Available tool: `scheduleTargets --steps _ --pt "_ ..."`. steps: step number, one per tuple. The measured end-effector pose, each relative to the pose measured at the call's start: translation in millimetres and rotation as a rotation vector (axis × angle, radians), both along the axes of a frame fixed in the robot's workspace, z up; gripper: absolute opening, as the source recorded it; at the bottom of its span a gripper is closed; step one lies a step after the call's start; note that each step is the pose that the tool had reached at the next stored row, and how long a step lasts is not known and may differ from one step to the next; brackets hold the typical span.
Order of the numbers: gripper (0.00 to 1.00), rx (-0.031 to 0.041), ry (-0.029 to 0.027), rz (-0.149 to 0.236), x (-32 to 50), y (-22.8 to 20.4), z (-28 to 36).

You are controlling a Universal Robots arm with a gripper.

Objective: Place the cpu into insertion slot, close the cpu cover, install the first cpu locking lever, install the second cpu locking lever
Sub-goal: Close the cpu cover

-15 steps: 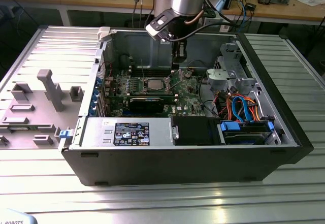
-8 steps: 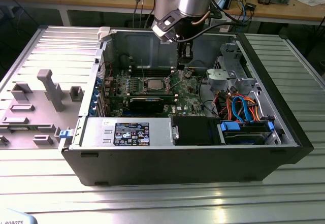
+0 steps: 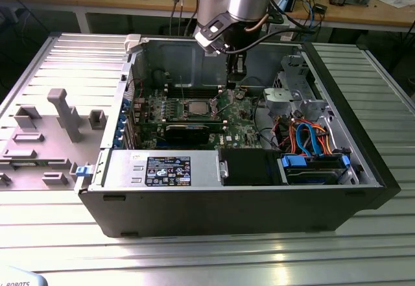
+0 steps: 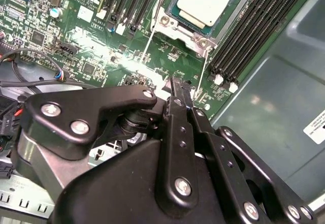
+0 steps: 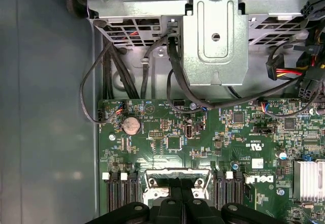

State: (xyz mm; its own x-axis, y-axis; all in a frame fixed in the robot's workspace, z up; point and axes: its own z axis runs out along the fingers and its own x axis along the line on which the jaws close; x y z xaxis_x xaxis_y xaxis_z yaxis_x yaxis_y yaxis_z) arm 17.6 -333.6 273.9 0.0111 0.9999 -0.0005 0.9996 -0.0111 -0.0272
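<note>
**Open from above, crowded at the sides**

The computer case (image 3: 194, 202) lay with its top side open, so the motherboard (image 3: 152, 114) could be reached straight down. The gripper (image 3: 237, 78), closed to a narrow tip, hung in the gap between the cpu (image 3: 194, 109) and the drive cage (image 3: 292, 91) on the exterior view's right. In the second wrist view, memory slots (image 4: 254, 36) flanked the cpu, and two thin wire levers (image 4: 203, 71) ran out from beside it. Black cables (image 5: 172, 82) looped off the cage over the board's edge. Orange and blue cables (image 3: 311, 137) and the power supply (image 3: 162, 166) filled the near side.
</note>
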Motion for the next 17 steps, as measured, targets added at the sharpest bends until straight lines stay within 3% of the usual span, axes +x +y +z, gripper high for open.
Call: scheduleTargets --steps 5,13,17 --pt "0.11 0.0001 0.0001 0.000 2.6 0.0 -0.2" --pt "0.11 -0.0012 0.0017 0.001 16.6 0.3 -0.5" --pt "0.11 -0.0021 0.0016 0.006 18.9 0.4 -2.9"
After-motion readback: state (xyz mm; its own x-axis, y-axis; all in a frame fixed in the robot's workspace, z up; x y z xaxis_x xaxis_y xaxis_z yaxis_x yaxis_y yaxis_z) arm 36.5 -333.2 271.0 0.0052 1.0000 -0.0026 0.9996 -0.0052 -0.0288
